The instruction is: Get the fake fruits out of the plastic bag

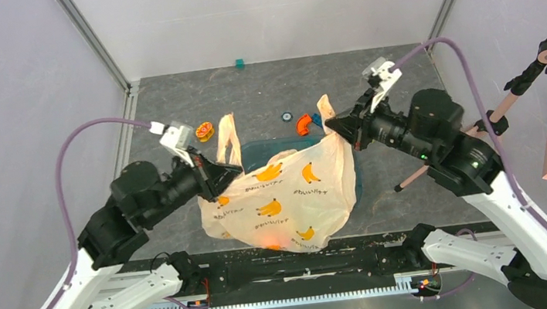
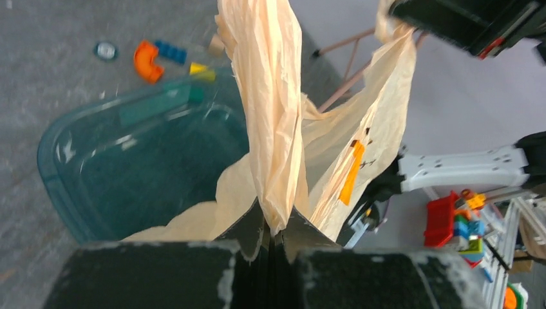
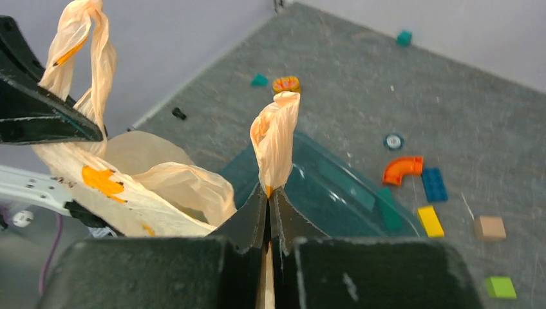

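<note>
1. The plastic bag [image 1: 291,199] is held up and stretched between the two arms. It hangs over the near side of a teal tub [image 1: 255,153], and its lower end lies close to the near edge of the tabletop [image 1: 171,104]. Banana prints are seen on its front.
2. The fake fruits cannot be made out. Only a reddish patch [image 1: 273,245] is seen through the bag's bottom edge, and it cannot be told what it is.
3. The left gripper [image 1: 229,171] is clenched on the bag's left handle loop. In the left wrist view a twisted strip of the bag [image 2: 270,96] rises from between the closed fingers [image 2: 248,235].
4. The right gripper [image 1: 333,128] is clamped on the right handle loop [image 3: 273,135], which stands upright out of its pinched fingers [image 3: 248,219].
5. The tub is seen through its clear wall to rest on the tabletop beneath the bag.
6. Beyond the tub, an orange curved piece [image 1: 303,125] and a blue block [image 1: 316,119] lie just beside each other. An orange-yellow ring toy [image 1: 205,131] lies further left, near the left gripper.
</note>
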`<state>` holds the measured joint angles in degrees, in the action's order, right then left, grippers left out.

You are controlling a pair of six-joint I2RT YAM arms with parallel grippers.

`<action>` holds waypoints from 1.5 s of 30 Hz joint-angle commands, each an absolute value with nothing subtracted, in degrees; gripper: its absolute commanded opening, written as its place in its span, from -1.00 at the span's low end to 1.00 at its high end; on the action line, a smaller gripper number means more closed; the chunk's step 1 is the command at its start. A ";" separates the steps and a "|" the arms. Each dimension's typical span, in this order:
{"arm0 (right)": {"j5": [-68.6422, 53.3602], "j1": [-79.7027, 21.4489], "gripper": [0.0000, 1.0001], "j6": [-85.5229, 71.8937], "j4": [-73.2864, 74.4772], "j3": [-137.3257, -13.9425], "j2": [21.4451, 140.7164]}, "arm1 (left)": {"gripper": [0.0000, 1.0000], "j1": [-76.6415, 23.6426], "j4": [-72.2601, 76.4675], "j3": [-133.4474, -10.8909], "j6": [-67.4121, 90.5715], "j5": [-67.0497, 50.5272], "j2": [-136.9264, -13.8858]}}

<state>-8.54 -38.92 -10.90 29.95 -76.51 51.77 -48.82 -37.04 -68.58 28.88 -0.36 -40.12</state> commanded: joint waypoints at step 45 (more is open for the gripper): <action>-3.64 -35.68 -1.00 -8.81 0.48 -48.67 87.67 | -0.96 -51.28 -10.57 -33.05 40.13 1.89 -45.36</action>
<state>-1.63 -35.77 -9.98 4.14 -45.82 86.61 -49.34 -8.01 -32.80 36.60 6.85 -52.90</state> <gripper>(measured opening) 0.007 0.040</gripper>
